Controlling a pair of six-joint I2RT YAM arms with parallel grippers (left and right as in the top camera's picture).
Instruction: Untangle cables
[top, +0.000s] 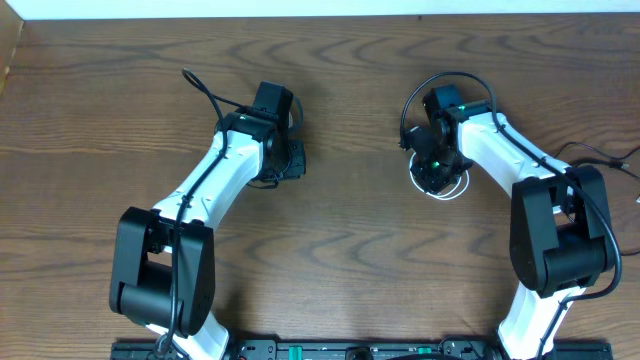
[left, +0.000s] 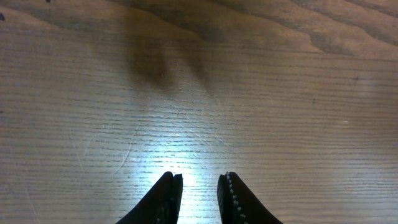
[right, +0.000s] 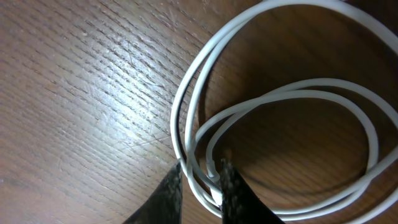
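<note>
your overhead view is evenly lit and sharp, soft short shadows under both arms on the wooden table (top: 330, 120). your left wrist view has a bright glare patch on the wood just ahead of the fingertips (left: 171, 186), two blurry shadows farther up. your right wrist view is dimmer, warm, white cable (right: 273, 99) slightly soft, dark shade inside its loops.

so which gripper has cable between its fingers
The right gripper: strands of the white cable run between its fingers. The left gripper has only bare table between its own.
</note>
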